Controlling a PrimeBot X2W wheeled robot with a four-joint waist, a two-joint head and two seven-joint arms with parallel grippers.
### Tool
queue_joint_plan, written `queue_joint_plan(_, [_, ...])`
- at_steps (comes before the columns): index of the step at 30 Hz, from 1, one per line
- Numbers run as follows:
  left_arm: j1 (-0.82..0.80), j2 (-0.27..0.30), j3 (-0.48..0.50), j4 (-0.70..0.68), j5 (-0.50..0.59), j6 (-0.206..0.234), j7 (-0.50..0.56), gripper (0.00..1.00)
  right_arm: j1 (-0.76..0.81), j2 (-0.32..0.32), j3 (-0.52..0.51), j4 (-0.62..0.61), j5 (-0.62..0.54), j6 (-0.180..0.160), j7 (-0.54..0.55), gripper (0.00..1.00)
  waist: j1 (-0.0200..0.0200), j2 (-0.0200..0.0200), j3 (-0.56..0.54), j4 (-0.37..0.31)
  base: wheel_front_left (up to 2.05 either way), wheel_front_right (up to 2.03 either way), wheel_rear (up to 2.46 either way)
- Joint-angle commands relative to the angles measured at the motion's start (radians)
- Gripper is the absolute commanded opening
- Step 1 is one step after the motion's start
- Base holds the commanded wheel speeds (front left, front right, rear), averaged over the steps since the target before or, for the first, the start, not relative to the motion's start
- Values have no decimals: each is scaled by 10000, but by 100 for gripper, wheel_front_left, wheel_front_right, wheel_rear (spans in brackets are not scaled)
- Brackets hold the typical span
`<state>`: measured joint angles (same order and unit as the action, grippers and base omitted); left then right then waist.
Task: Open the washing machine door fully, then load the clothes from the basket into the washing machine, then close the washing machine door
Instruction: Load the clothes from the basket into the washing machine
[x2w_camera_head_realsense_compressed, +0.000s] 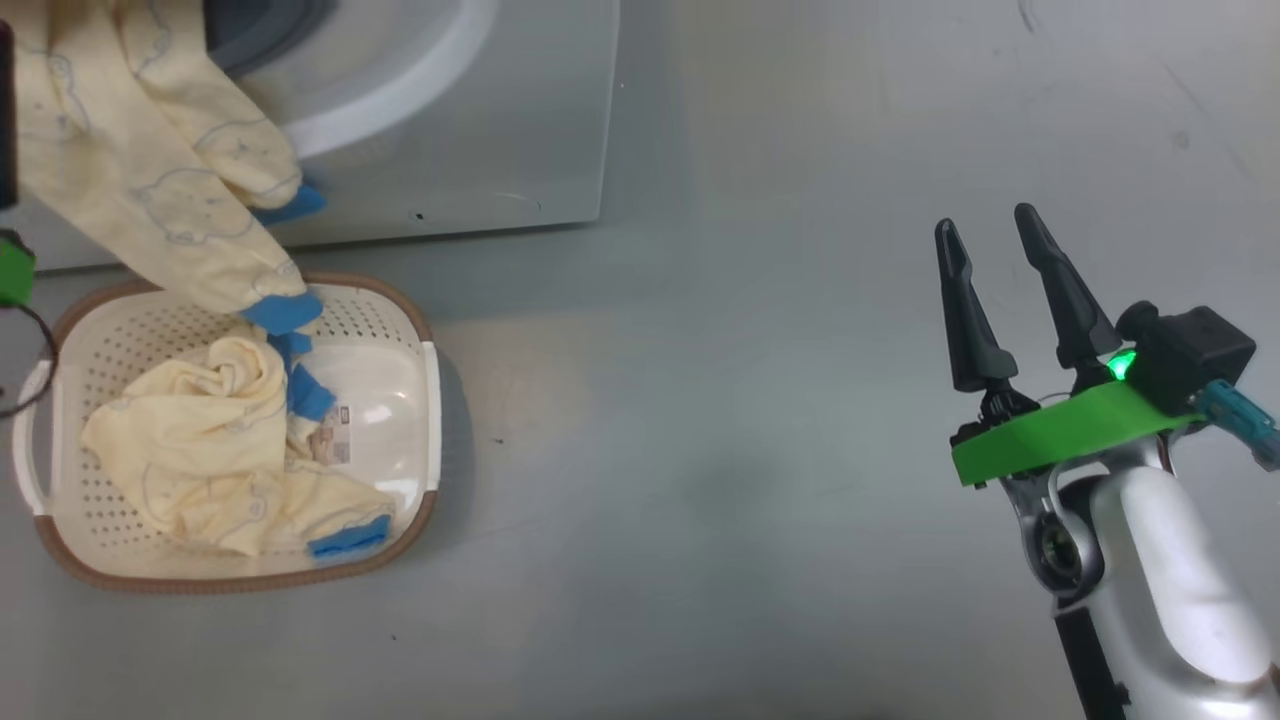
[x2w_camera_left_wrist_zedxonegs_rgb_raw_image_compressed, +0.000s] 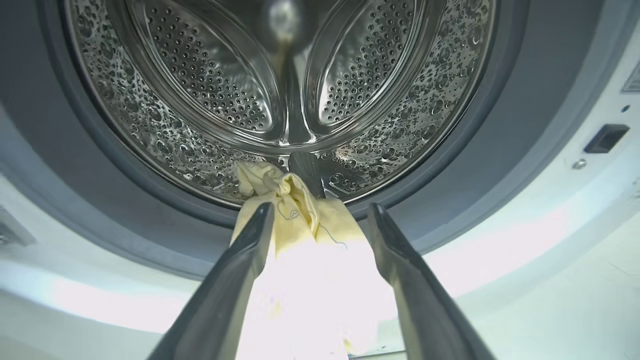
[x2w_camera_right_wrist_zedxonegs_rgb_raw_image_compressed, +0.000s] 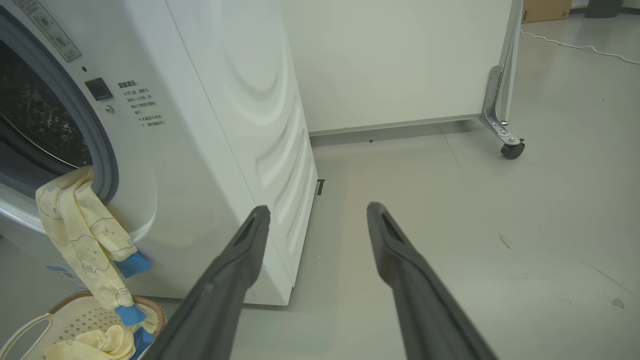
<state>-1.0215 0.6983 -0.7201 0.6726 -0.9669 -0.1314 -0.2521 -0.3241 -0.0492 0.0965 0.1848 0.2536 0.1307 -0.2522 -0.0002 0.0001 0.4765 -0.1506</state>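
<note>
The washing machine (x2w_camera_head_realsense_compressed: 480, 130) stands at the top left, its door out of view. One piece of the pale yellow clothes (x2w_camera_head_realsense_compressed: 150, 180) hangs from the opening down to the basket (x2w_camera_head_realsense_compressed: 230, 583), where more clothes (x2w_camera_head_realsense_compressed: 200, 440) lie bundled. In the left wrist view my left gripper (x2w_camera_left_wrist_zedxonegs_rgb_raw_image_compressed: 320, 207) is open at the drum (x2w_camera_left_wrist_zedxonegs_rgb_raw_image_compressed: 210, 85). The cloth (x2w_camera_left_wrist_zedxonegs_rgb_raw_image_compressed: 300, 225) lies loose between its spread fingers, draped over the grey gasket (x2w_camera_left_wrist_zedxonegs_rgb_raw_image_compressed: 500, 150). My right gripper (x2w_camera_head_realsense_compressed: 985, 218) hovers open and empty over the floor, far right of the basket. The right wrist view has the hanging garment (x2w_camera_right_wrist_zedxonegs_rgb_raw_image_compressed: 80, 225) and the basket (x2w_camera_right_wrist_zedxonegs_rgb_raw_image_compressed: 65, 315).
Bare grey floor lies between the basket and my right arm. In the right wrist view a white panel (x2w_camera_right_wrist_zedxonegs_rgb_raw_image_compressed: 400, 60) on a caster (x2w_camera_right_wrist_zedxonegs_rgb_raw_image_compressed: 512, 149) stands behind the washing machine (x2w_camera_right_wrist_zedxonegs_rgb_raw_image_compressed: 210, 125), and a white cable trails on the floor at the top right.
</note>
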Motion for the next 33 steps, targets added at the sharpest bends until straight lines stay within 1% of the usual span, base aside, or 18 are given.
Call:
queue_joint_plan(1, [140, 395, 717, -318, 151, 8, -95, 100, 186, -10, 98, -230, -95, 0, -95, 100, 2, -1, -446, 274, 0, 0, 0])
queue_joint_plan(8, [2439, -52, 2226, -1516, 1642, 129, -96, 100, 578, -10, -46, -79, -240, 0, -95, 100, 2, -1, -1345, 545, 0, 0, 0])
queue_joint_plan(14, [4146, -624, 3318, -2400, 2424, 264, -96, 100, 831, -10, -33, 22, -313, 0, -95, 100, 2, -1, -2031, 612, 0, 0, 0])
queue_joint_plan(15, [4636, -832, 3660, -2641, 2709, 398, -96, 100, 919, -10, 13, 59, -324, 0, -95, 100, 2, -1, -2240, 624, 0, 0, 0])
queue_joint_plan(19, [5596, -1425, 4248, -3065, 3125, 584, -97, 100, 1113, -10, 102, 147, -366, 0, -95, 100, 2, -1, -2664, 630, 0, 0, 0])
queue_joint_plan(20, [5596, -1425, 4248, -3065, 3125, 584, -97, 100, 1113, -10, 102, 147, -366, 0, -95, 100, 2, -1, -2664, 630, 0, 0, 0])
queue_joint_plan(24, [6446, -2033, 4768, -3463, 3440, 695, -97, 100, 1253, -10, 103, 167, -393, 0, -95, 100, 2, -1, -2979, 611, 0, 0, 0])
queue_joint_plan(29, [7253, -2651, 5483, -3826, 3815, 762, -97, 100, 1361, -10, 134, 183, -395, 0, -95, 100, 2, -1, -3208, 555, 0, 0, 0])
queue_joint_plan(33, [7680, -2955, 5908, -4073, 4355, 818, -97, 100, 1426, -10, 162, 168, -363, 0, -95, 100, 2, -1, -3274, 553, 0, 0, 0])
